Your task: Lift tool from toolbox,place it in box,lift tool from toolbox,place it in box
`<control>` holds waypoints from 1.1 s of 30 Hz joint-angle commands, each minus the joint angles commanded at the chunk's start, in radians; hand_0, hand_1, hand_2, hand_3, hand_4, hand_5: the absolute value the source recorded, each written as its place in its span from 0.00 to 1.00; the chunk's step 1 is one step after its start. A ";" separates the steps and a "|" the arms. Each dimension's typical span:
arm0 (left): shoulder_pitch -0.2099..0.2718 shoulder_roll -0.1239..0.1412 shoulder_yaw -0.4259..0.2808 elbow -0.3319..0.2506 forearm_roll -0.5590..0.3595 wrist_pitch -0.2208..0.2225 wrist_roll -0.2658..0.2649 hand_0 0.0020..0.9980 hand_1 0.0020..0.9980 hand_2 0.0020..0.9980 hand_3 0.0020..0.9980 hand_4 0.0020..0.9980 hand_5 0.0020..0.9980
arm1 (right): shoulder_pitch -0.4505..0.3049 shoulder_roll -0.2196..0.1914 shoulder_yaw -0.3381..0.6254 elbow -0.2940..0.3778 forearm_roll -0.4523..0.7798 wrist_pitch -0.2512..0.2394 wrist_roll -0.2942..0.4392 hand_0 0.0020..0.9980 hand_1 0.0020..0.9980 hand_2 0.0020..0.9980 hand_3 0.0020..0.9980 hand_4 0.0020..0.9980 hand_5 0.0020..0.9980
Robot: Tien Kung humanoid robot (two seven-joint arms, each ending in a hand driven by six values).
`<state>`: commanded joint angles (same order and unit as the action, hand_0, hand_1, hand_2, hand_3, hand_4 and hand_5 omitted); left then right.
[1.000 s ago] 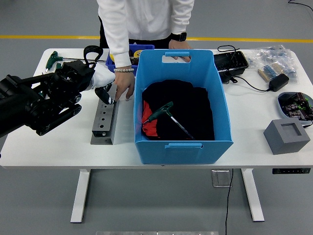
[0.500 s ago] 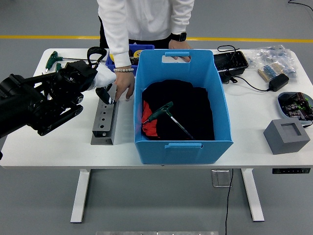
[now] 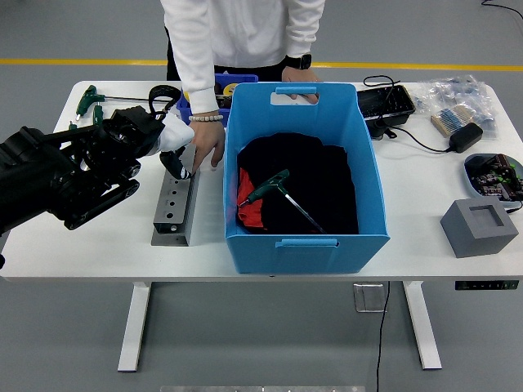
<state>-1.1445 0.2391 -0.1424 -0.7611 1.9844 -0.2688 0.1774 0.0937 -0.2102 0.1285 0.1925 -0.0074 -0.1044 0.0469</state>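
Head view: the left hand (image 3: 159, 139) hovers over the far end of the grey metal toolbox (image 3: 174, 202) on the white worktop (image 3: 98, 237); whether its fingers grip anything cannot be determined. A person's hand (image 3: 206, 145) rests at the same end of the toolbox. One green-handled tool (image 3: 278, 193) lies inside the blue box (image 3: 304, 175). The person's other hand (image 3: 297, 82) holds the far rim of the box.
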 joint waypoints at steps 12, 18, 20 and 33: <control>-0.005 -0.003 0.005 0.005 -0.005 0.010 -0.016 0.58 0.41 0.31 0.34 0.79 0.71 | 0.004 -0.002 0.006 0.000 -0.006 -0.001 0.000 0.68 0.64 0.72 0.57 0.78 0.72; -0.006 -0.005 0.007 0.016 -0.007 0.015 -0.022 0.53 0.36 0.29 0.31 0.79 0.71 | 0.006 -0.003 0.011 0.000 -0.008 -0.001 0.000 0.68 0.64 0.72 0.57 0.78 0.72; -0.004 -0.007 0.010 0.023 -0.008 0.018 -0.025 0.53 0.36 0.29 0.31 0.79 0.71 | 0.007 -0.003 0.012 0.000 -0.009 -0.001 0.000 0.68 0.64 0.72 0.57 0.78 0.72; 0.002 -0.006 0.019 0.045 0.000 0.073 -0.060 0.37 0.21 0.20 0.20 0.79 0.67 | 0.006 -0.001 0.024 -0.002 -0.014 -0.003 -0.001 0.67 0.64 0.72 0.57 0.78 0.72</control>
<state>-1.1421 0.2334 -0.1237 -0.7160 1.9844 -0.1958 0.1171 0.0996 -0.2115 0.1523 0.1904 -0.0210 -0.1076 0.0464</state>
